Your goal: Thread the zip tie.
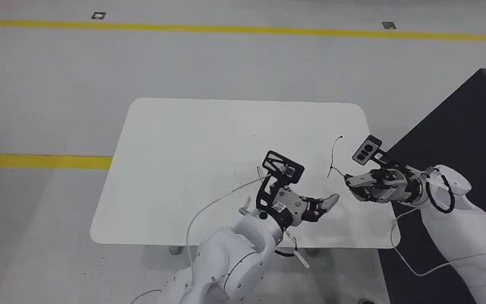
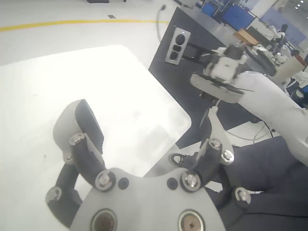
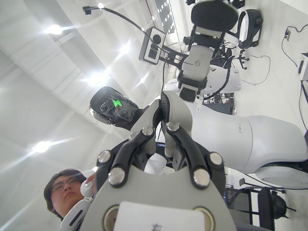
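Note:
A thin black zip tie (image 1: pixel 333 156) stands up from my right gripper (image 1: pixel 349 182), which is shut on its lower end above the white table's (image 1: pixel 190 152) right front part. In the right wrist view the zip tie (image 3: pixel 134 23) curves away from the closed fingertips (image 3: pixel 166 102), its square head at the far free tip. My left gripper (image 1: pixel 328 204) hangs open with nothing in it, just beside the right one and nearer the front edge. From the left wrist, the open gripper (image 2: pixel 149 121) sits short of the table corner, with the zip tie (image 2: pixel 157 22) farther off above the right arm.
A dark surface (image 1: pixel 456 121) borders the table on the right. A thin white cable (image 1: pixel 220 199) trails over the table's front part by the left arm. The table's front right corner (image 2: pixel 185 118) lies to the right of the left gripper.

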Motion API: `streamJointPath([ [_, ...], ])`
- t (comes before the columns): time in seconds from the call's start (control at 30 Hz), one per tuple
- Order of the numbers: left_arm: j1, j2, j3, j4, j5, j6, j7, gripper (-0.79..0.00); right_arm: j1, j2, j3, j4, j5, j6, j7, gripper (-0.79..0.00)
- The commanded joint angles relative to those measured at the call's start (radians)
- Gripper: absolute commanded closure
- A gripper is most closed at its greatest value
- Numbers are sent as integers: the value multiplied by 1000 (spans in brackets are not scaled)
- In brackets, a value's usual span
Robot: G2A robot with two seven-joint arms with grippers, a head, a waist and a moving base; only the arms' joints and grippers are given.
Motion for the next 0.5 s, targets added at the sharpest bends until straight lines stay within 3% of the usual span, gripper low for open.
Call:
streamJointPath([
  [0.0, -2, -4, 15, 12, -3, -4, 20, -785, 0, 0, 0, 0, 0, 0, 0, 0],
  [0.1, -14, -14, 25, 42, -19, 28, 65, -690, 0, 0, 0, 0, 0, 0, 0, 0],
  [0.13, -20, -18, 23, 54, -31, 44, 78, -579, 0, 0, 0, 0, 0, 0, 0, 0],
  [0.17, -29, -21, 22, 66, -35, 60, 85, -548, 0, 0, 0, 0, 0, 0, 0, 0],
  [0.47, -55, -34, 23, 90, -20, 80, 65, -468, 0, 0, 0, 0, 0, 0, 0, 0],
])
